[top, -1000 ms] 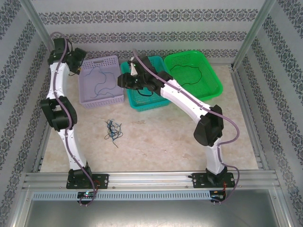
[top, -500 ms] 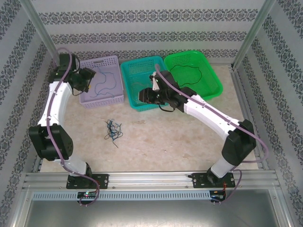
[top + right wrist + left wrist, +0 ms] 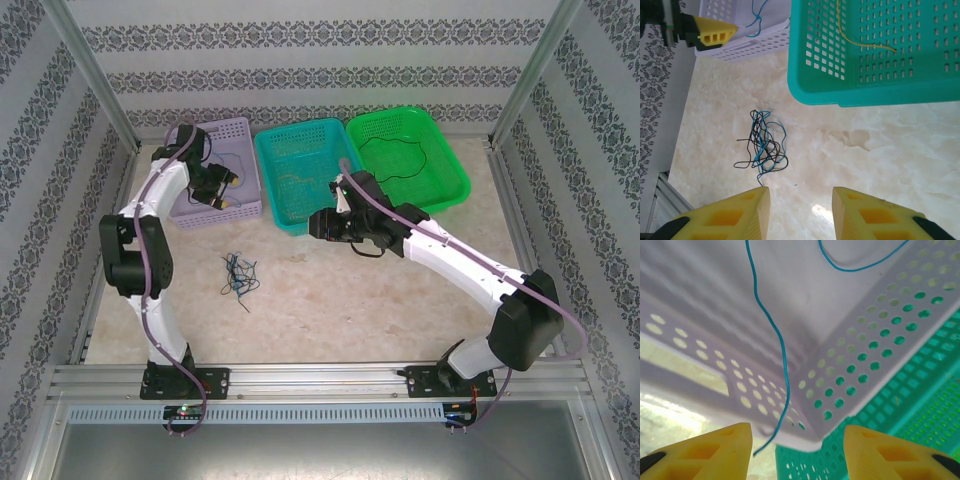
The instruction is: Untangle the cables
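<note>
A tangle of blue and black cables [image 3: 238, 275] lies on the table, also seen in the right wrist view as the tangle [image 3: 762, 145]. A single blue cable [image 3: 782, 355] lies in the lavender basket [image 3: 232, 135] and hangs over its near corner, its loose end dangling by my left gripper's fingers [image 3: 725, 450]. My left gripper [image 3: 215, 192] [image 3: 797, 452] is open at that corner, gripping nothing. A yellowish cable [image 3: 860, 42] lies in the teal basket [image 3: 285, 150]. A black cable [image 3: 405, 160] lies in the green basket [image 3: 455, 175]. My right gripper [image 3: 320, 222] [image 3: 800, 215] hovers open and empty over bare table by the teal basket's front edge.
The three baskets stand side by side along the back of the table, edges touching. Metal posts and patterned walls close in the sides. Bare marble-look tabletop [image 3: 350, 300] stretches between the tangle and the arm bases.
My left gripper swung from the back-left corner across the lavender basket to its near right corner, jaws narrowing. My right gripper pulled back out of the teal basket toward the table in front.
</note>
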You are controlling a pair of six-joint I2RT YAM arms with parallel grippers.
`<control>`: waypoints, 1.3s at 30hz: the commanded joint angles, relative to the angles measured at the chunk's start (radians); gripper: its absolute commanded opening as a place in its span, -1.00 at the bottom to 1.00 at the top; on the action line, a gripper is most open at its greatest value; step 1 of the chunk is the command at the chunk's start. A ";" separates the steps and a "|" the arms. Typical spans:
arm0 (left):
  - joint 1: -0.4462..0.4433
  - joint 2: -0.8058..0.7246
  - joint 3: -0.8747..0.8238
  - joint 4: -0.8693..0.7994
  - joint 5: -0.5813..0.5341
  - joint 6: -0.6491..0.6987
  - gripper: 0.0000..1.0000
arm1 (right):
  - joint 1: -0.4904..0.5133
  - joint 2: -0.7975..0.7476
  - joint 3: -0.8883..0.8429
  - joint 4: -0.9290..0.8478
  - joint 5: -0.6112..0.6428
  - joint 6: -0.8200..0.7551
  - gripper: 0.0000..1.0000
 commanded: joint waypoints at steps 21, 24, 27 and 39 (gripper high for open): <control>-0.005 0.137 0.103 -0.075 -0.063 -0.047 -0.49 | 0.013 -0.001 -0.027 0.012 0.035 0.018 -0.25; -0.004 0.139 0.102 -0.063 -0.072 -0.062 -0.69 | 0.012 0.006 -0.024 0.013 0.033 0.018 -0.25; -0.004 0.139 0.105 -0.042 -0.075 -0.082 -0.86 | 0.015 0.009 -0.021 0.015 0.033 0.017 -0.25; 0.013 0.235 0.224 0.008 -0.082 -0.120 -0.93 | 0.014 0.015 -0.021 0.007 0.032 0.015 -0.25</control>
